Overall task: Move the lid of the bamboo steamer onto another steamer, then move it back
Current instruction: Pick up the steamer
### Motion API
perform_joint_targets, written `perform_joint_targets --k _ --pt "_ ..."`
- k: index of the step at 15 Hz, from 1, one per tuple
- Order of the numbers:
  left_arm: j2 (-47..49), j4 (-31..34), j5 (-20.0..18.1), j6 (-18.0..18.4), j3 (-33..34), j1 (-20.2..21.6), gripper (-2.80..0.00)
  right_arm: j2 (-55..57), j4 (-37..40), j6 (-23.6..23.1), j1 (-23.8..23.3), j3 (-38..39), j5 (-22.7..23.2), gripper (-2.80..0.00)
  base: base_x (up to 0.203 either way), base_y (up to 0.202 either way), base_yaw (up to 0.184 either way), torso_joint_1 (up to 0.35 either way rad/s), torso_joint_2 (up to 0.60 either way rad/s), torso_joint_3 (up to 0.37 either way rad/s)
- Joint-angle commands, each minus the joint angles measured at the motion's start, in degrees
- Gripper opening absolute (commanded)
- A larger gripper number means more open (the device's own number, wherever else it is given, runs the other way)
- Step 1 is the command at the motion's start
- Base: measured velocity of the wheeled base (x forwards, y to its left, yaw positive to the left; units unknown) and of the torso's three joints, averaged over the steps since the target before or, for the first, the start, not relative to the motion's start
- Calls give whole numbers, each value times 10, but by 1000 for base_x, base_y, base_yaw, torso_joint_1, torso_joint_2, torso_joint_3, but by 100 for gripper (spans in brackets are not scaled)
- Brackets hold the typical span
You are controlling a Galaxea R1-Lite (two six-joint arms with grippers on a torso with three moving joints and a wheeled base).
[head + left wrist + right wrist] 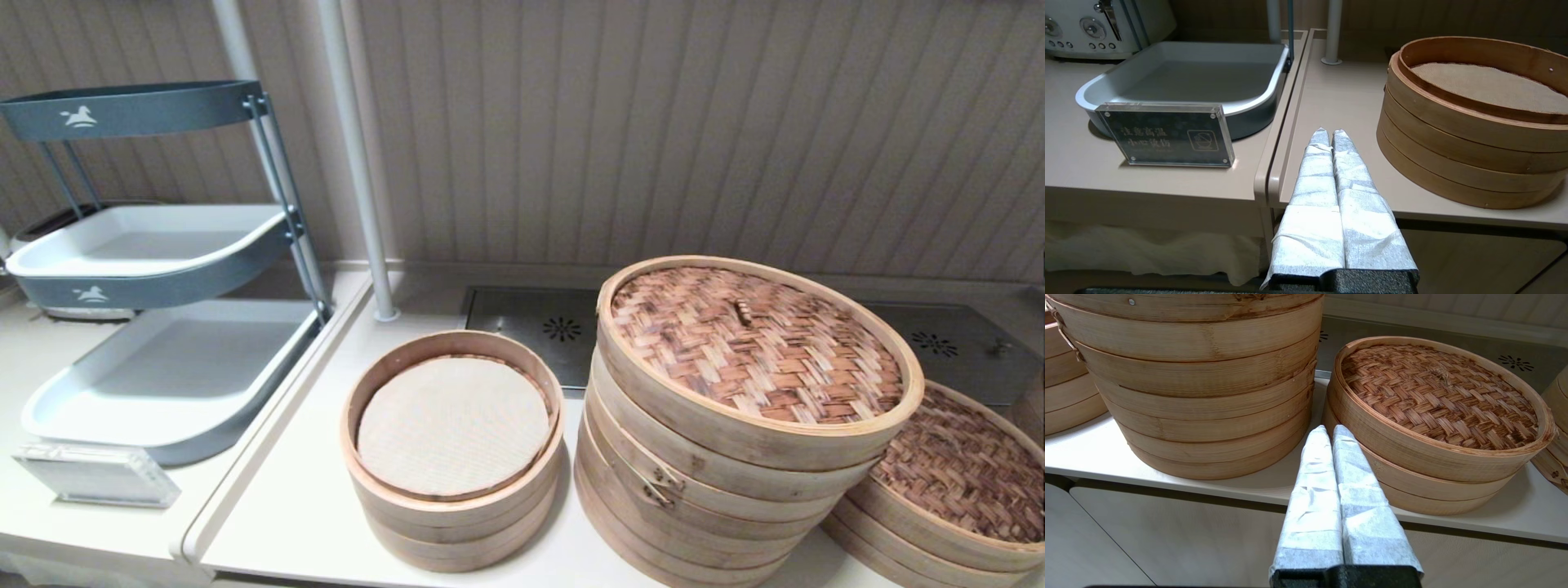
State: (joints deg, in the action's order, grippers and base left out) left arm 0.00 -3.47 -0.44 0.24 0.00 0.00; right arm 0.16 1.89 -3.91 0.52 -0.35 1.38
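Steamers on the counter, both arms low

Head view: bamboo steamer lid (963, 469) sits on the low stack at far right, beside another steamer (735, 425), tallest, mid-counter (286, 506).

Left wrist view: left end effector (1327, 132) closed, empty, at the counter edge near the cloth-lined steamer (1474, 122).

Right wrist view: right end effector (1328, 430) closed, empty, before the gap between both stacks.

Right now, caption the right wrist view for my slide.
Shut right gripper points between the tall steamer stack and the dark-woven lid.
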Motion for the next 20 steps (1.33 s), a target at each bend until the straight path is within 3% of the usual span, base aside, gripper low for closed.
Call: perform_joint_targets --k 1,13,16,20 --pt "-1 0 0 0 14 0 -280 0 0 -1 0 0 1 -280 0 0 0 0 0 0" --pt "-1 0 0 0 14 0 -280 3 19 -1 0 -21 4 -280 0 0 0 0 0 0" --pt "-1 0 1 0 14 0 -280 41 65 -1 0 -114 10 -280 0 0 0 0 0 0" --pt "-1 0 0 0 14 1 -280 181 77 -1 1 -251 20 -280 0 0 0 0 0 0"
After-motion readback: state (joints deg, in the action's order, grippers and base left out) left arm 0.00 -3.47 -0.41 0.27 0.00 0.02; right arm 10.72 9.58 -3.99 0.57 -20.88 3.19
